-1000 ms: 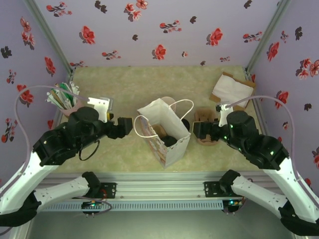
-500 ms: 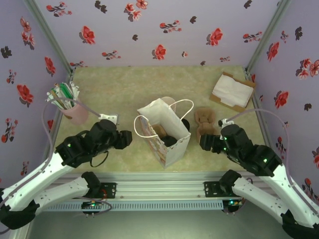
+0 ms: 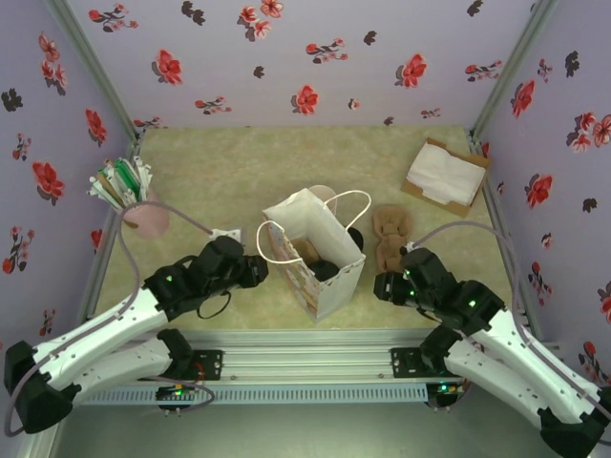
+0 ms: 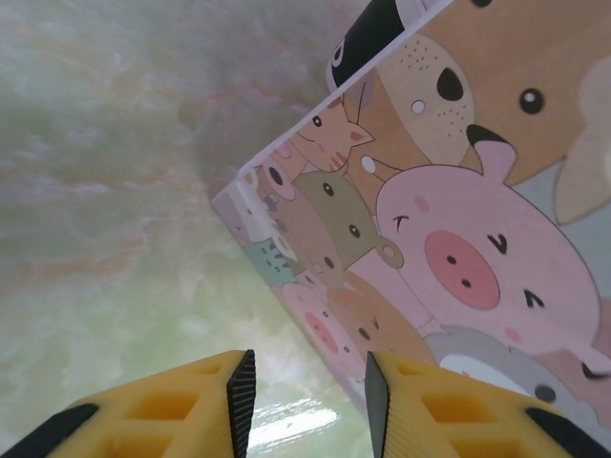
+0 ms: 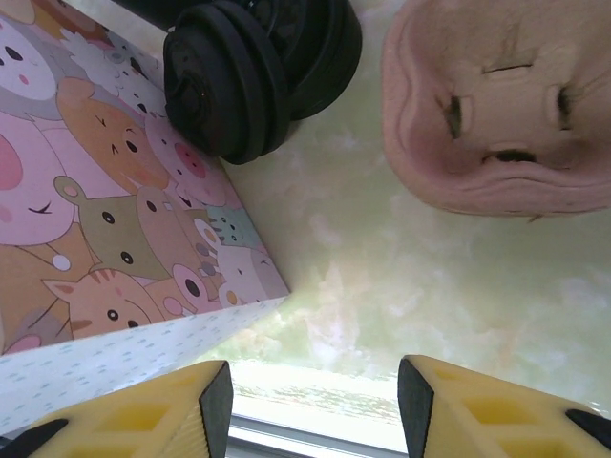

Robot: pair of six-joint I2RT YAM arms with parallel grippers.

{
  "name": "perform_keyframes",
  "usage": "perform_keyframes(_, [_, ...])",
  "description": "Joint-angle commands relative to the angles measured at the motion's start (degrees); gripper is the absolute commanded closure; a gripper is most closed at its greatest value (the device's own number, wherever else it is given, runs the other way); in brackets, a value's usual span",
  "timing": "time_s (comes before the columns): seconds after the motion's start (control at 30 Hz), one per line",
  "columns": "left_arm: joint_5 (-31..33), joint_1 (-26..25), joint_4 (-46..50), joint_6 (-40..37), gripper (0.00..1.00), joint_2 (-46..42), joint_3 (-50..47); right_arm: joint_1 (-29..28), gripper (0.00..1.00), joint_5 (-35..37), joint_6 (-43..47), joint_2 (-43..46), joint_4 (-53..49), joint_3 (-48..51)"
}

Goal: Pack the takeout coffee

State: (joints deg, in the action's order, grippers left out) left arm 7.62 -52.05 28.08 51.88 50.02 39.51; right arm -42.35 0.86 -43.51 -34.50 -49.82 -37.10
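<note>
left end effector (image 4: pixel 307 391): jaws partly apart, empty, just beside the printed side of the paper bag (image 3: pixel 307 215).
right end effector (image 5: pixel 315 401): jaws apart, empty, near a bag corner.
takeout coffee (image 3: pixel 326 270): inside the bag, black lid showing.
paper bag: upright, mid desk (image 3: pixel 239 172).

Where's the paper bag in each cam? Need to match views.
Top external: paper bag stands open at centre, between the two arms.
Left wrist: its cartoon-animal side takes the right half, bottom corner at mid-frame.
Right wrist: the printed side sits at left, bottom corner pointing right.
Shared landmark: the pale green table top under it.
</note>
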Motion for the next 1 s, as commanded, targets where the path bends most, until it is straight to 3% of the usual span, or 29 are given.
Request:
perform_keyframes(0.0, [-2.0,0.5,-9.3,2.3,0.63,2.0,-1.3,0.3,0.48,-2.6,-1.4,-1.0,5.4,1.6])
perform_keyframes(0.5, [-2.6,2.6,-18.9,3.5,0.67,6.1,-3.1,0.3,0.46,-6.1,-1.0,-5.7,12.9,3.2])
perform_keyframes(0.97, [-2.7,7.4,-20.8,3.6,0.68,5.3,-4.8,0.1,0.46,-8.1,-1.2,-10.3,18.8,2.1])
